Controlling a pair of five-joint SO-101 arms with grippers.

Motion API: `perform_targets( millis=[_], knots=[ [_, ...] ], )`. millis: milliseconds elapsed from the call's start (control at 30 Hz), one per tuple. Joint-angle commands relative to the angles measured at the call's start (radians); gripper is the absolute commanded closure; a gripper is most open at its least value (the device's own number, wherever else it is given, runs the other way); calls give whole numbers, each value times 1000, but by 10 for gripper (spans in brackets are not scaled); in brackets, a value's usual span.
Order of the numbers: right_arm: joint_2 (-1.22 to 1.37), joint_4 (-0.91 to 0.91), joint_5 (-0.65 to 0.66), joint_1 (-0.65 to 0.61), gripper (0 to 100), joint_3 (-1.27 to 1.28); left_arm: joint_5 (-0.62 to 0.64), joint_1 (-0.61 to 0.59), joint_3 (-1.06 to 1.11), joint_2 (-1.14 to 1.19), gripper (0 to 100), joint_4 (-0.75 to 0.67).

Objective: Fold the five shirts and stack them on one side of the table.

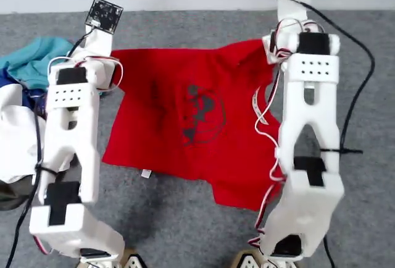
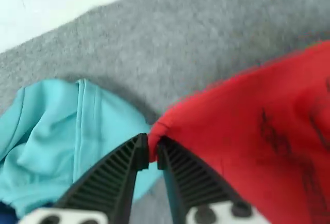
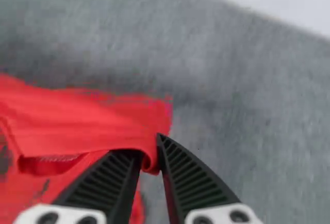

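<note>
Left gripper (image 2: 152, 147) clamped on a corner of the red shirt (image 1: 185, 126). Teal shirt (image 2: 56, 131) lies bunched just beside its fingers, opposite the red cloth. Right gripper (image 3: 149, 153) pinches a folded edge of the same shirt. Shirt is spread on the grey table (image 1: 185, 218) between both grippers.

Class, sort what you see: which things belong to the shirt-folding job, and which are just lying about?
Job: red shirt, teal shirt, white shirt, left end effector and right end effector, both pinching the red shirt.
Lying about: black cable, grey mat.
</note>
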Motion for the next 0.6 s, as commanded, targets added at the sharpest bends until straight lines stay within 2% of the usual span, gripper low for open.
perform_targets(
  millis=[0,167,300,567],
  knots=[
    [-165,229,23,-2,991,-11,-61,-11,-45,-101,987,127],
    [-243,460,98,-2,991,0,-133,-5,-41,-130,987,321],
    [-291,456,104,21,991,110,-147,-12,-39,-130,987,423],
    [-573,395,115,1,991,595,-146,-12,-38,-132,987,542]
  ],
)
